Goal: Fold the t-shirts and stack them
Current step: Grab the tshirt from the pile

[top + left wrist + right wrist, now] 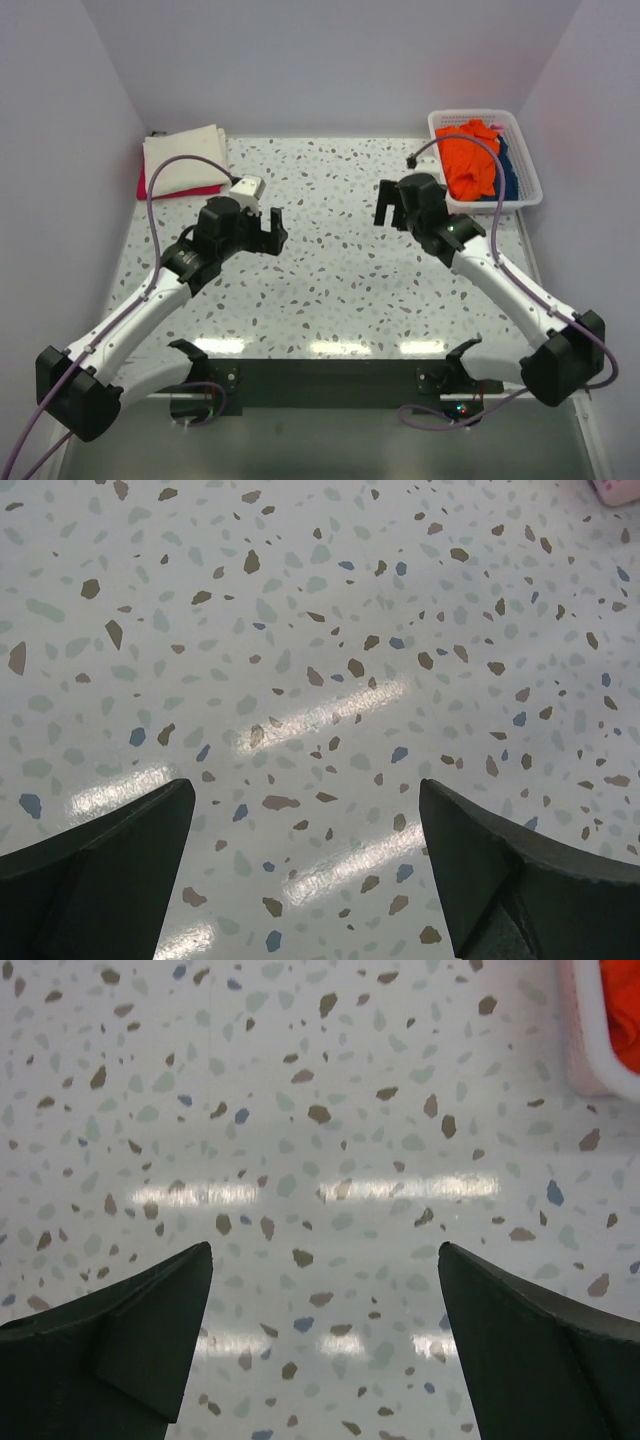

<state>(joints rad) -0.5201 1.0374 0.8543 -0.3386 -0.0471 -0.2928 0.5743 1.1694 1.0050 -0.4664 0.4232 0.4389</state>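
Note:
A folded cream t-shirt lies on a folded red t-shirt at the table's far left corner. A crumpled orange t-shirt fills the white basket at the far right, with navy cloth beside it. The orange shirt also shows at the top right corner of the right wrist view. My left gripper hangs open over bare tabletop left of centre. My right gripper hangs open over bare tabletop just left of the basket. Both wrist views show wide-apart fingers with only speckled table between them.
The speckled white tabletop stretches between the arms. Grey walls close in the back and both sides. A dark strip with the arm mounts runs along the near edge. The basket's rim shows at the right wrist view's top right.

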